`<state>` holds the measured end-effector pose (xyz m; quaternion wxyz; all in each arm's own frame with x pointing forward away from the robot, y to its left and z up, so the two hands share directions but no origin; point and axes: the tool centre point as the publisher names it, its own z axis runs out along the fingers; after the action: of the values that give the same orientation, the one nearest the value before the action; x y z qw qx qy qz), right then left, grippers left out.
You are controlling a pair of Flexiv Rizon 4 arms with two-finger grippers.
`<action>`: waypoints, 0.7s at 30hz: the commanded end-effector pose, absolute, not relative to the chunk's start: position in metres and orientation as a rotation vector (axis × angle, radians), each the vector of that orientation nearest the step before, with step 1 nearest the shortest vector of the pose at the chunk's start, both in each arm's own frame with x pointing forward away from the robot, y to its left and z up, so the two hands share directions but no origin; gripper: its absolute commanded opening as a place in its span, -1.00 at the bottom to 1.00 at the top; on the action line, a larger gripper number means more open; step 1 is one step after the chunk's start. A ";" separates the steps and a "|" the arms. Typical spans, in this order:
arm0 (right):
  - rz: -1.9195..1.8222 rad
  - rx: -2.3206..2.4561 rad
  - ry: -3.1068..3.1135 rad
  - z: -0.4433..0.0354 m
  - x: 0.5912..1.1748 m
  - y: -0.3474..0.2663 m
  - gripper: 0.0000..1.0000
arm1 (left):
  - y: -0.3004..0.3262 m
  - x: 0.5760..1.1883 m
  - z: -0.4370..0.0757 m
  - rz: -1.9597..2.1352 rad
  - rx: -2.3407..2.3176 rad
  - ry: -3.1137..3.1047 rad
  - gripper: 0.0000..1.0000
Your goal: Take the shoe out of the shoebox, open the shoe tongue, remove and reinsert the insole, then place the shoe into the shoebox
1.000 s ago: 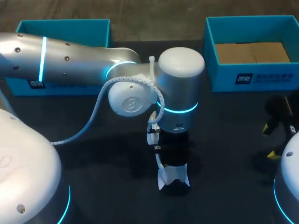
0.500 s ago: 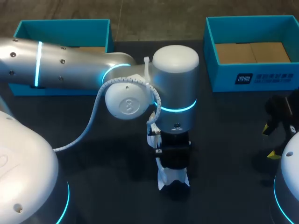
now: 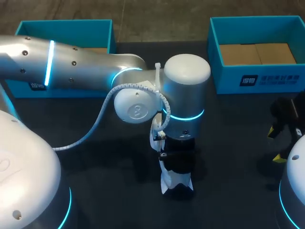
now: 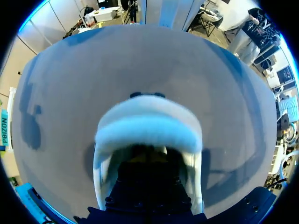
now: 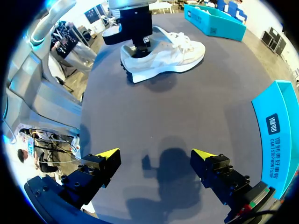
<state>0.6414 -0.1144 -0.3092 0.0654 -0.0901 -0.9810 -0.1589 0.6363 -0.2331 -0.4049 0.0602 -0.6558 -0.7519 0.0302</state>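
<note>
- Left gripper (image 3: 176, 164) points straight down into the opening of the white shoe (image 5: 173, 56), at the heel end. It's buried in there, so I can't tell if it's gripping anything or just sitting inside.
- From the left wrist view the shoe's padded white rim wraps right around the gripper body, with the dark bench (image 3: 228, 143) under it.
- Change since a second ago: the left arm (image 3: 86, 71) wobbled. Its wrist drifted a bit toward the left side half a second back, and now it's swung back right and sits slightly lower. The shoe hasn't really budged.
- Right gripper (image 5: 155, 156) is the same as before: spread wide, nothing between the yellow tips, hovering over bare bench at the right side.
- Writing: the right shoebox (image 3: 257, 78) has a black label with white characters on its teal front wall. The left shoebox (image 3: 64, 28) has a similar mark, partly hidden by the arm.
- The shoe stands upright on its sole in the middle of the bench, out of both boxes, laces up. It's well to the left of the right gripper.
- The right shoebox is in the back right corner with a brown cardboard bottom showing, and the left one is in the back left.
</note>
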 end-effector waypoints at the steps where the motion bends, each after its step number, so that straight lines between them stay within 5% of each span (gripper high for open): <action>1: -0.477 -0.272 -2.962 -0.309 0.640 -0.114 1.00 | -0.227 0.646 -0.403 0.080 -1.982 -2.292 -1.00; 21: -0.477 -0.272 -2.962 -0.309 0.640 -0.114 1.00 | -0.228 0.629 -0.381 -0.006 -2.023 -2.125 -1.00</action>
<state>0.6414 -0.1144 -0.3091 0.0653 -0.0900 -0.9810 -0.1589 0.6306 -0.2155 -0.3766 0.0878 -0.6856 -0.7225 0.0124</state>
